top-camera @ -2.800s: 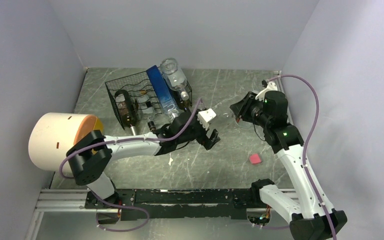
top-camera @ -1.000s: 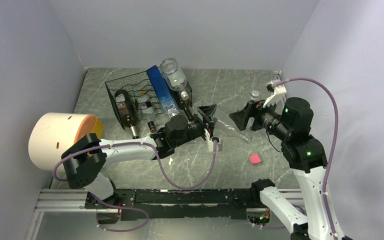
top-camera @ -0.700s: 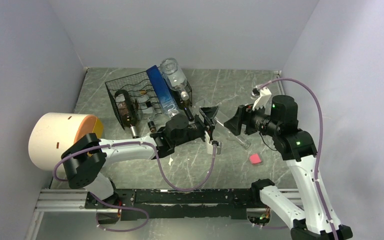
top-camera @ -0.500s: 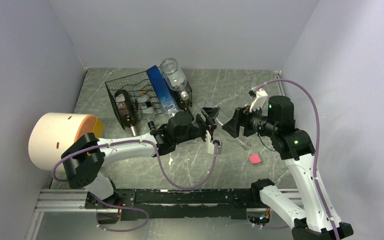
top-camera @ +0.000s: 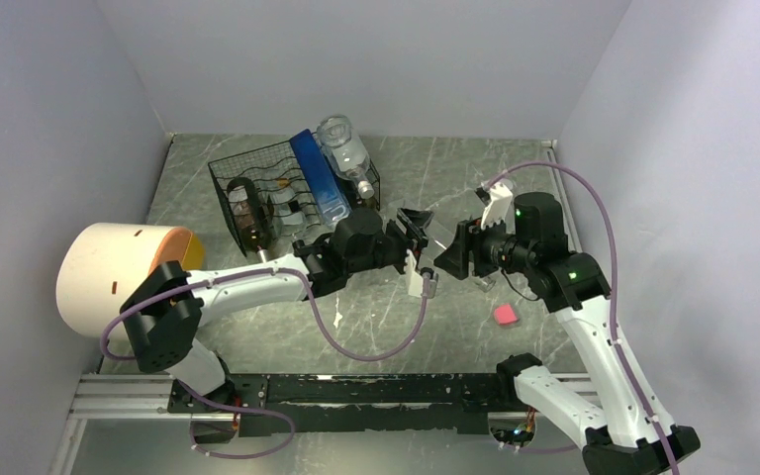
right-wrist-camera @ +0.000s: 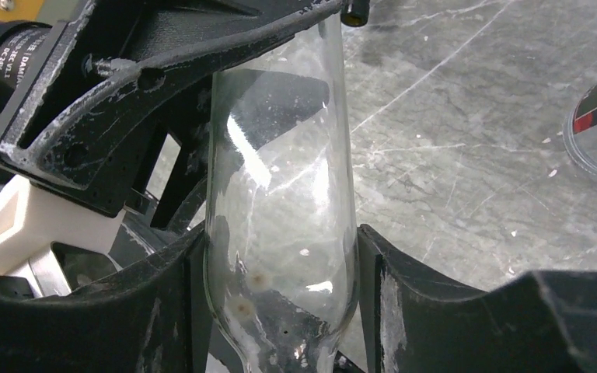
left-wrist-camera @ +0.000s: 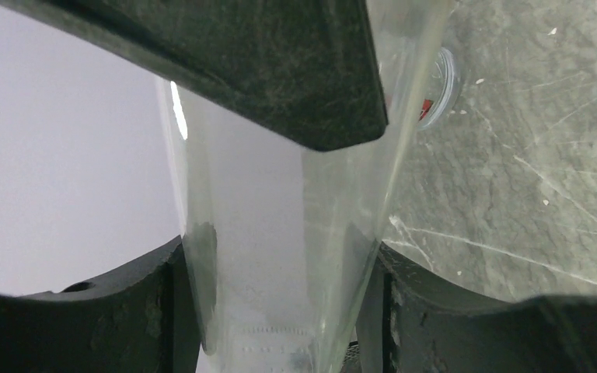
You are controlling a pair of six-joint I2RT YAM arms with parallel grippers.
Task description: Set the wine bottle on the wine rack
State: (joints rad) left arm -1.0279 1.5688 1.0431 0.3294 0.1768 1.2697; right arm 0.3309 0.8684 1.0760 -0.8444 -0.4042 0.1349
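Nearest you, on the right, a pink block (top-camera: 504, 315) is lying on the desk (top-camera: 475, 178). Beyond it, mid-desk, your left tool (left-wrist-camera: 280, 311) is clamping the clear wine bottle (right-wrist-camera: 280, 194), and your right tool (right-wrist-camera: 280, 311), facing it, is pressing both sides of the same glass, gripping it too. Farther back on the left, the wine rack (top-camera: 257, 173) is standing apart from that bottle, carrying other bottles (top-camera: 344, 148) and a blue box (top-camera: 319, 178).

Rack (top-camera: 275, 176) x1, arms (top-camera: 257, 284) x2.
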